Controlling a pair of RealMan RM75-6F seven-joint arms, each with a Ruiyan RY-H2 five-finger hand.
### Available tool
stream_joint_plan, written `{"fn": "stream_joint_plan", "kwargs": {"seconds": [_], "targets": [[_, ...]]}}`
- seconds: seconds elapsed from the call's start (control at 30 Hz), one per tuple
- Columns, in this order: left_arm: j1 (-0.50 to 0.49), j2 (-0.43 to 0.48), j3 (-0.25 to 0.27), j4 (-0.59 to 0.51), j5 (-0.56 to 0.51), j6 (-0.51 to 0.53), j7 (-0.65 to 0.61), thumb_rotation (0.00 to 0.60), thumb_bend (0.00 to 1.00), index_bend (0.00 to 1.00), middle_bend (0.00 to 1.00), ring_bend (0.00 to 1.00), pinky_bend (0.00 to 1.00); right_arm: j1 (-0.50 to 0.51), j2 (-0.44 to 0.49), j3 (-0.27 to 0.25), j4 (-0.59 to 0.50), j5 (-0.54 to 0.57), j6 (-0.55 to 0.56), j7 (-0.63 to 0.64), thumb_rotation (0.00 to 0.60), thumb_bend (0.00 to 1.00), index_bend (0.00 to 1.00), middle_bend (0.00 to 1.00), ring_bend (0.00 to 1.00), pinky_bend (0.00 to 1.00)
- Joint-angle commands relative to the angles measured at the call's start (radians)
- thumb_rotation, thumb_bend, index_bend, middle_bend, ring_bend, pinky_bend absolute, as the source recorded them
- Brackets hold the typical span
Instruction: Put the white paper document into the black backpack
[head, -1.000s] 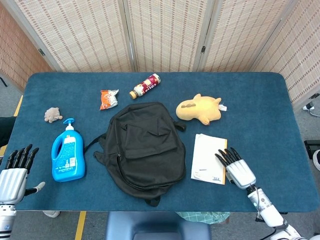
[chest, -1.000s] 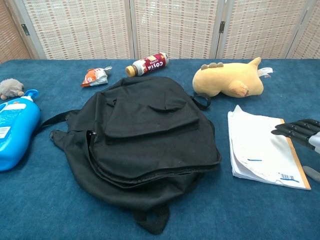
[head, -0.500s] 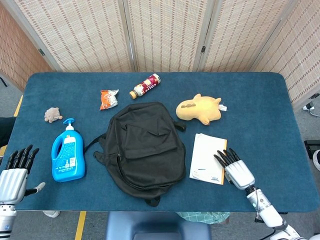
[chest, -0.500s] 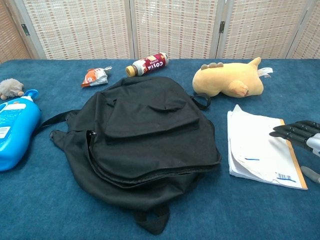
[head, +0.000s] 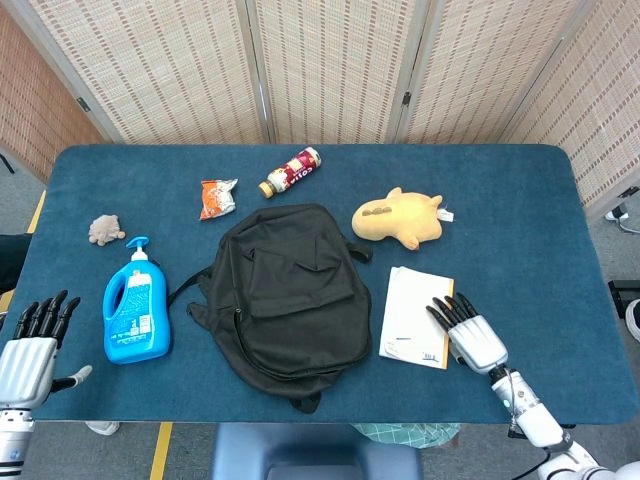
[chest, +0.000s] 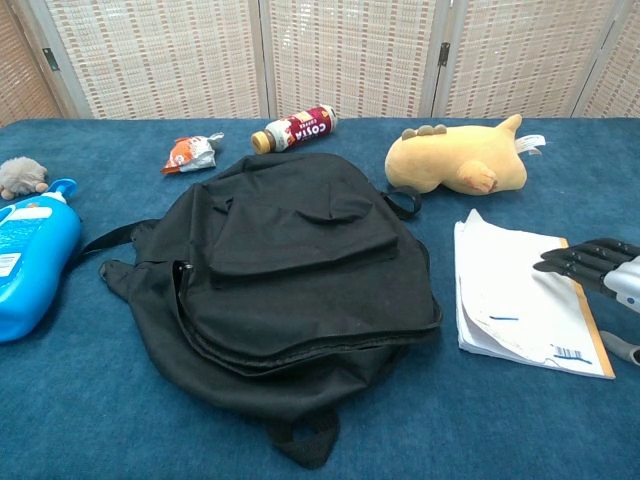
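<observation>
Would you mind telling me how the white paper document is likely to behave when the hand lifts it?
The white paper document is probably floppy: its top sheet already curls up at the far corner. Being a bound booklet, it may fan open. Lying flat on the table, its edge looks hard for the right hand to get under.

Bare worktop (head: 520, 220) lies open at the right hand's (head: 470, 335) twelve and three o'clock, while the plush toy (head: 398, 219) at eleven and the backpack (head: 285, 295) at nine crowd the document (head: 412, 315).
</observation>
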Motion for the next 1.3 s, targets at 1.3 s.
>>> {"fn": "stream_joint_plan", "kwargs": {"seconds": [1.3], "targets": [[0.003,-0.001,0.000,-0.001,-0.003,0.003,0.000,0.600,0.13,0.03,0.02,0.02,0.00,0.096,-0.030,0.043,-0.114,-0.051,0.118,0.054,0.600,0.54,0.14,0.11,0.12,0.01]]}}
